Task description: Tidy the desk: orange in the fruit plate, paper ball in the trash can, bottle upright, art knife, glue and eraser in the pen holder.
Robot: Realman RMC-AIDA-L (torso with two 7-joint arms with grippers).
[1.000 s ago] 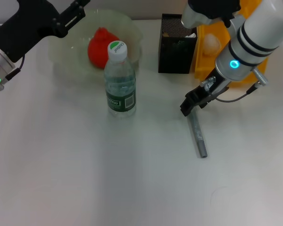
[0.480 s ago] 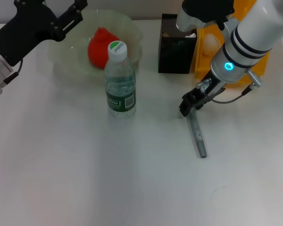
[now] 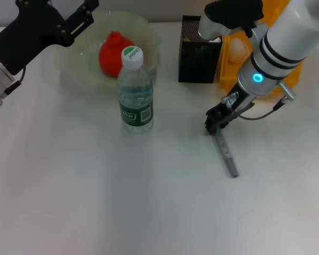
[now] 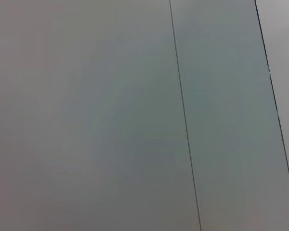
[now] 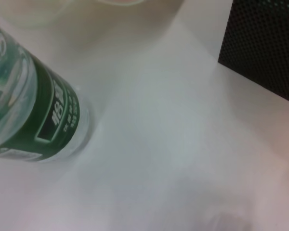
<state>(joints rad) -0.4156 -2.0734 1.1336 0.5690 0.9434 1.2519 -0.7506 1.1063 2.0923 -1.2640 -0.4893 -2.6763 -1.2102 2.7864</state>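
The orange (image 3: pixel 111 50) lies in the pale-green fruit plate (image 3: pixel 149 37) at the back. The bottle (image 3: pixel 134 93) stands upright in front of the plate and also shows in the right wrist view (image 5: pixel 33 110). The black mesh pen holder (image 3: pixel 198 53) stands next to the yellow trash can (image 3: pixel 228 71), which holds the paper ball (image 3: pixel 238 49). My right gripper (image 3: pixel 215 122) is low over the table, part open around the far end of the grey art knife (image 3: pixel 227 156), whose near end rests on the table. My left gripper (image 3: pixel 80 16) hangs open and empty at the back left. Glue and eraser are out of view.
The pen holder also shows in the right wrist view (image 5: pixel 265 48). The left wrist view shows only a plain grey surface. The white table (image 3: pixel 95 202) stretches bare across the front.
The art knife has pivoted, its near end swinging to the right. My right gripper has closed slightly at the knife's far end. The left arm has barely moved.
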